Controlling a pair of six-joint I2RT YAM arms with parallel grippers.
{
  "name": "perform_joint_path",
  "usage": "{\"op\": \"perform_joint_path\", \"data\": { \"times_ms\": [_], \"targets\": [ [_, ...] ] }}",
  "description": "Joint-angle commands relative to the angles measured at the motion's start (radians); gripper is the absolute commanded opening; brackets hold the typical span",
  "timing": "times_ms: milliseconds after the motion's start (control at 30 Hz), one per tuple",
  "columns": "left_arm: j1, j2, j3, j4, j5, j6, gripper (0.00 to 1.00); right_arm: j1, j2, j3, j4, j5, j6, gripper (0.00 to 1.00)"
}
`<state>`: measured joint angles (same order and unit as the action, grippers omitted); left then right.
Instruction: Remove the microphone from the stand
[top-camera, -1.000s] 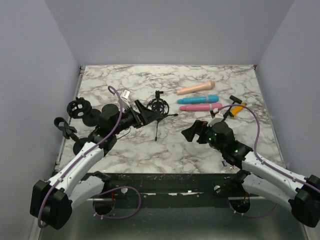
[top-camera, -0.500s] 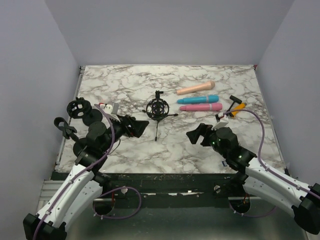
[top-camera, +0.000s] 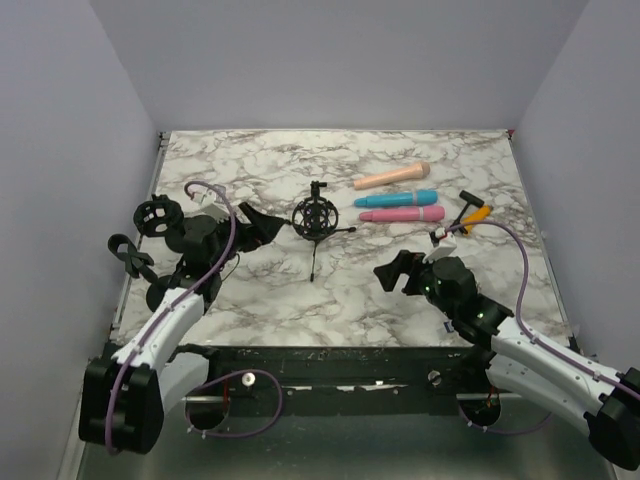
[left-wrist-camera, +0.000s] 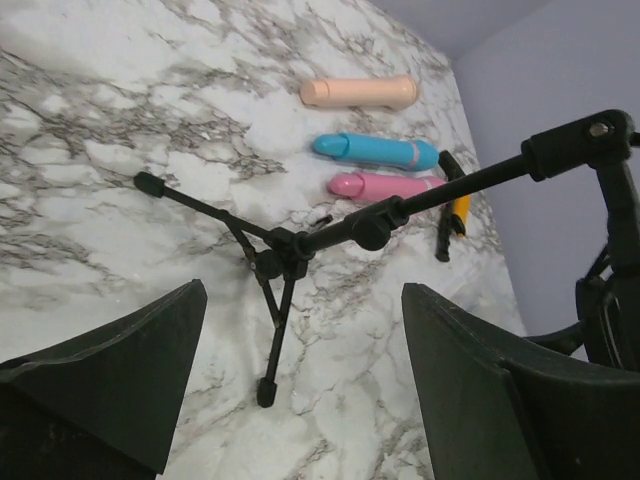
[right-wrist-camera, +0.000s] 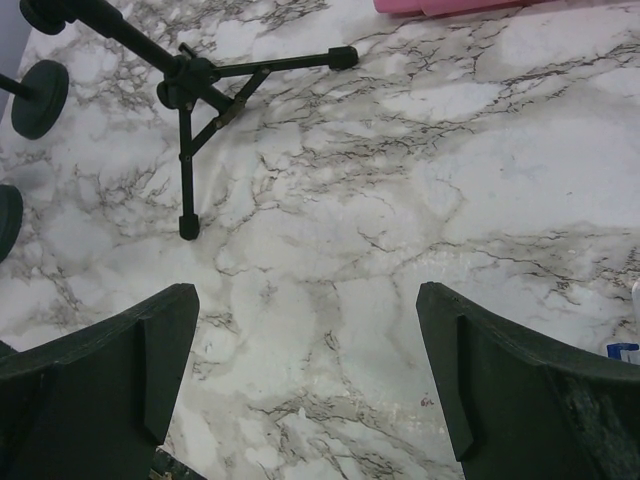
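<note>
The black tripod stand (top-camera: 314, 240) stands mid-table with its ring mount (top-camera: 311, 215) on top; I see no microphone in the ring. Peach (top-camera: 391, 177), blue (top-camera: 396, 199) and pink (top-camera: 402, 214) microphones lie side by side behind and right of it. My left gripper (top-camera: 262, 222) is open and empty just left of the mount, apart from it. In the left wrist view (left-wrist-camera: 302, 290) the stand's legs (left-wrist-camera: 275, 255) lie ahead between the fingers. My right gripper (top-camera: 398, 270) is open and empty to the stand's right; in its wrist view (right-wrist-camera: 306, 292) it hovers over bare marble, with the tripod (right-wrist-camera: 190, 85) at upper left.
A yellow-and-black hammer (top-camera: 470, 218) lies at the right. Two more black stands with ring mounts (top-camera: 155, 214) (top-camera: 128, 255) and round bases (top-camera: 183, 234) crowd the table's left edge. Grey walls enclose the marble table (top-camera: 340, 290).
My left gripper, which was at the stand's ring mount a second ago, has drawn back to the left and sits clear of it. The right gripper shifted only slightly.
</note>
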<state>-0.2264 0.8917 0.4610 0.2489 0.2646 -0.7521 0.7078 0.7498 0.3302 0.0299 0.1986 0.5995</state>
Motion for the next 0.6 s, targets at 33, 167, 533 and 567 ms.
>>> {"op": "perform_joint_path", "data": {
  "times_ms": [33, 167, 533, 567],
  "targets": [
    [0.034, 0.282, 0.098, 0.295, 0.387, -0.180, 0.75, 0.007, -0.001, -0.020, 0.034, 0.010, -0.023, 1.00],
    [0.034, 0.449, 0.143, 0.467, 0.465, -0.241, 0.61, 0.007, -0.004, -0.026, 0.044, 0.006, -0.025, 1.00],
    [0.029, 0.781, 0.195, 0.844, 0.583, -0.316, 0.54, 0.007, -0.022, -0.037, 0.051, 0.014, -0.028, 1.00],
    [0.028, 0.799, 0.196, 0.855, 0.578, -0.316, 0.53, 0.006, -0.024, -0.037, 0.051, 0.013, -0.029, 1.00]
  ]
}}
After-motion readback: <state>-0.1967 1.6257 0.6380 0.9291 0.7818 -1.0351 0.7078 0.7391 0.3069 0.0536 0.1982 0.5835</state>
